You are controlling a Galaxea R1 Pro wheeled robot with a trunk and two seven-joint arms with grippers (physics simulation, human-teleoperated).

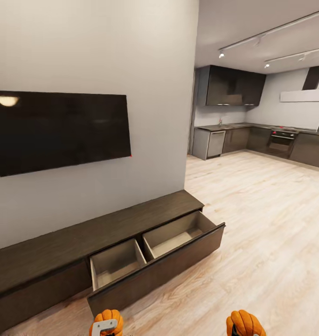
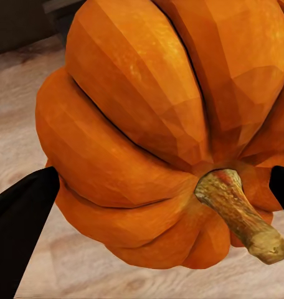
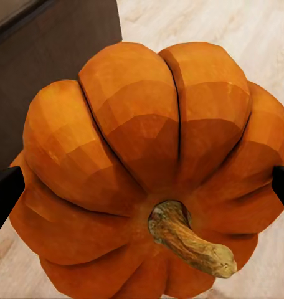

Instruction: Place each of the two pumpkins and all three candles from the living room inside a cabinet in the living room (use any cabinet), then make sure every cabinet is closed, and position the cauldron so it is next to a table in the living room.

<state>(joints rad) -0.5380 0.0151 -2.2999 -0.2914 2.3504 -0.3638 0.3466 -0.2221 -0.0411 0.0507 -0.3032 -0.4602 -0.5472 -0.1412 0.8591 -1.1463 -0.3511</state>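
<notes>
I hold two pumpkins, one in each gripper, low at the front of the head view. The left pumpkin [image 1: 107,321] [image 2: 148,118] is orange and ribbed, with my left gripper [image 1: 105,328] [image 2: 151,205] shut on it. My right gripper [image 1: 237,330] [image 3: 144,187] is shut on the right pumpkin [image 1: 246,323] [image 3: 142,124]. Black fingertips [image 2: 20,218] [image 3: 5,192] press each pumpkin's sides. Ahead stands the long dark cabinet [image 1: 61,242], its right drawer [image 1: 159,268] pulled out, showing two pale compartments with nothing in them. The candles, cauldron and table are out of view.
A black television [image 1: 61,128] hangs on the white wall above the cabinet. Light wood floor [image 1: 262,224] stretches right toward a kitchen [image 1: 253,135] with dark units. The open drawer juts out over the floor in front of me.
</notes>
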